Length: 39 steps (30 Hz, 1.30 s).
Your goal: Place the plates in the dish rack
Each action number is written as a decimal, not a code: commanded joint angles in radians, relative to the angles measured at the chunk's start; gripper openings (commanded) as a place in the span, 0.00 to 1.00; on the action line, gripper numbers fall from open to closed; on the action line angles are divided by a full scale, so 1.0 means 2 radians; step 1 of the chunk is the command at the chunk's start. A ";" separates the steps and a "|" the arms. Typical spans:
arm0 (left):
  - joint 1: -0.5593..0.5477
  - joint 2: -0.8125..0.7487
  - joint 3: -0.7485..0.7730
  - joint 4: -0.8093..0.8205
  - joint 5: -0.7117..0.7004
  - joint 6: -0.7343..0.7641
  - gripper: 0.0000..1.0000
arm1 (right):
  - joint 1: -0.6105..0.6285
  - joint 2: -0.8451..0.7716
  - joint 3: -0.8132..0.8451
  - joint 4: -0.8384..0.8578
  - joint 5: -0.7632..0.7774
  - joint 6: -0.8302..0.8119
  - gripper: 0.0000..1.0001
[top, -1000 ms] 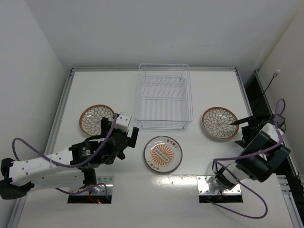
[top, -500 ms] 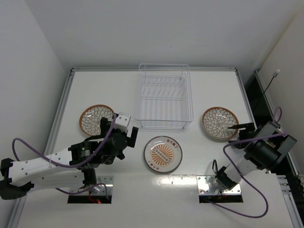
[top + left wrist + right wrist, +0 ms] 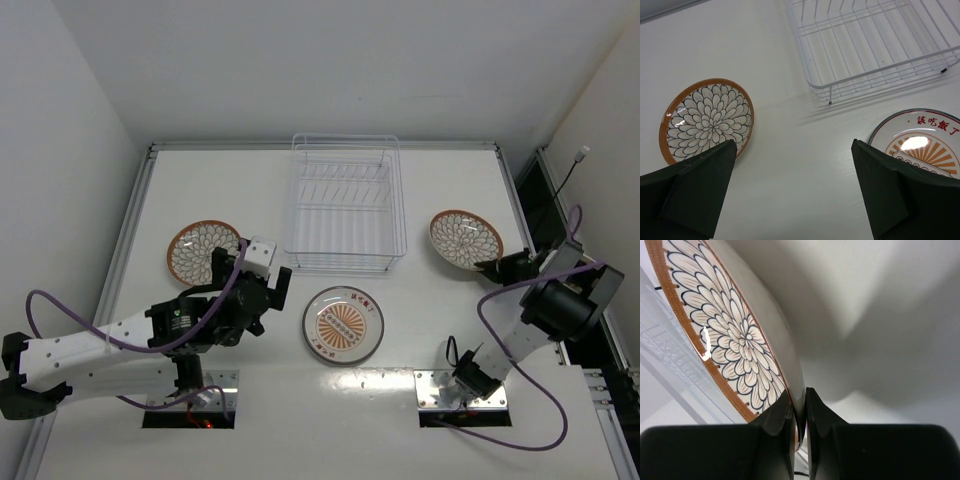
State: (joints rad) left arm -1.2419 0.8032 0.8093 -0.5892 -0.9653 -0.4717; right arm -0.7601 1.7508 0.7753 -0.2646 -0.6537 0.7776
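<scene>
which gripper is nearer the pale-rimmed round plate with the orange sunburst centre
Left. The left gripper sits open just left of the pale-rimmed sunburst plate; the right gripper is farther right, clamped on the edge of an orange-rimmed ceramic plate.

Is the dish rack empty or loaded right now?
Empty. The dish rack shows only bare wires; the right gripper pinches one orange-rimmed plate outside it.

Dish rack (image 3: 346,205) behind sunburst plate (image 3: 344,323); plates (image 3: 204,250) (image 3: 465,239) flank.
</scene>
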 commanded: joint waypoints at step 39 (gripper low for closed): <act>0.004 -0.002 -0.001 0.006 -0.016 -0.003 0.99 | 0.567 0.099 0.672 -0.331 0.834 -0.102 0.00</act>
State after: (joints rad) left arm -1.2419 0.8116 0.8093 -0.5907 -0.9741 -0.4786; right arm 0.3523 1.9553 2.0159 -1.0367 0.8265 0.5785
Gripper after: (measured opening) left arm 0.991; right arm 0.066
